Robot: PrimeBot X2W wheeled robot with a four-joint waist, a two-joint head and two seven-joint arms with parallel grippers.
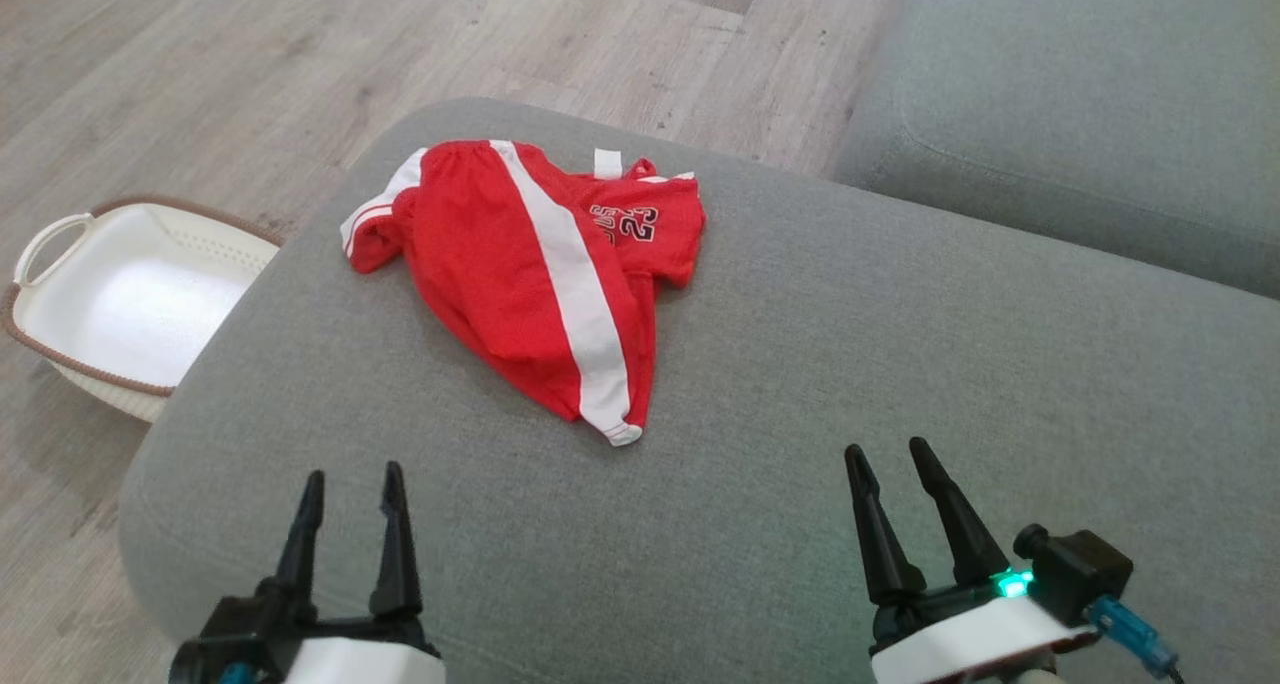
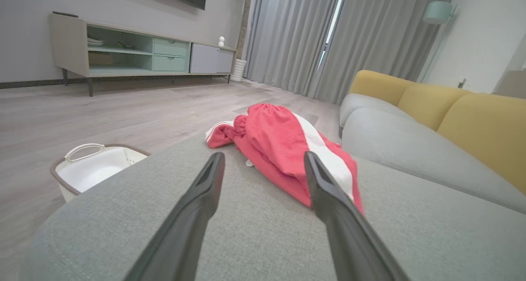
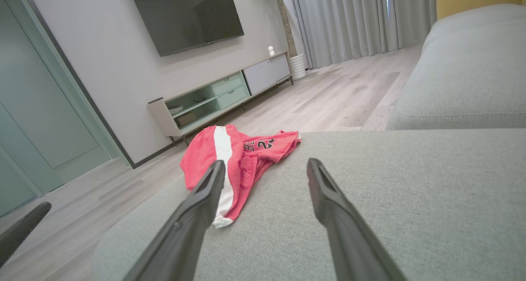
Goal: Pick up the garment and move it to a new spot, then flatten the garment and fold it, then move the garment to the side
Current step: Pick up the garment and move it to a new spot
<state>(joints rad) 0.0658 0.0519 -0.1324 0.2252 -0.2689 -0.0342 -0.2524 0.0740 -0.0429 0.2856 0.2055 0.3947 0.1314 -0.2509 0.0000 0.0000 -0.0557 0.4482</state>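
The left gripper [image 1: 354, 476] and the right gripper [image 1: 886, 450] are hovering well apart, both pointing forward, their fingers standing spread wide and holding nothing.

Red garment [image 3: 201, 155] on grey sofa [image 3: 390, 190], right gripper [image 3: 265, 163] spread, seemingly short of it

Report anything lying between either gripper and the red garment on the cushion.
Nothing visible does. Bare grey cushion is all that separates the open left gripper and right gripper from the garment. The white basket sits on the floor off to the left, outside both paths.
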